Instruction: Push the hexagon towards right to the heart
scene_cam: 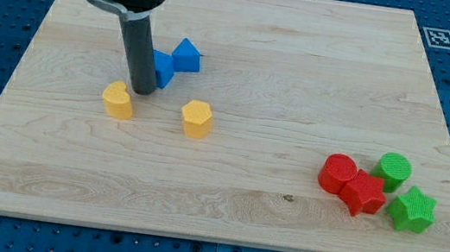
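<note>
Nearest the view's bottom, at the right, a green star block (412, 210) and a red star block (363, 193) lie on the wooden board (266, 79), the red one touching a red cylinder (338, 173) on its left. Just above them stands a green cylinder (393, 171). Farther up and well apart, left of centre, sit the yellow hexagon (196, 119) and, to its left, the yellow heart (118, 100), with a clear gap between them. My tip (143, 90) rests on the board just above and to the right of the heart, between heart and hexagon; the hexagon lies to the tip's right and slightly lower in the view. I carry no pincer, only a plain rod, so nothing is held. Behind the rod are two blue blocks: one (163, 68) partly hidden, its shape unclear, and a blue triangular block (186, 56) touching it.
</note>
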Tool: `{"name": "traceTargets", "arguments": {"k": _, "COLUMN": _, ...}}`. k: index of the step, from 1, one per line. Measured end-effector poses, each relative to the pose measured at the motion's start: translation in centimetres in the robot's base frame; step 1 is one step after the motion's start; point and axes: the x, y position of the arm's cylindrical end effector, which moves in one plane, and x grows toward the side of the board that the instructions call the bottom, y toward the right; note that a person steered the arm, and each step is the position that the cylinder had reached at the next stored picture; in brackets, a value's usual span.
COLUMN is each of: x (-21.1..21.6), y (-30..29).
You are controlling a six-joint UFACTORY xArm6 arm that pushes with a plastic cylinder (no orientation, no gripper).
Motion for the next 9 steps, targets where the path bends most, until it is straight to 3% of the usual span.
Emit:
{"name": "traceTargets", "arguments": {"k": 3, "x": -3.4, "y": 2.6}}
{"name": "traceTargets", "arguments": {"k": 4, "x": -1.8, "y": 6.9}}
{"name": "traceTargets", "arguments": {"k": 6, "x": 6.2, "y": 15.6}}
{"name": "traceTargets", "arguments": {"k": 7, "x": 6.2, "y": 15.6}}
{"name": "traceTargets", "arguments": {"k": 9, "x": 6.6, "y": 8.6}}
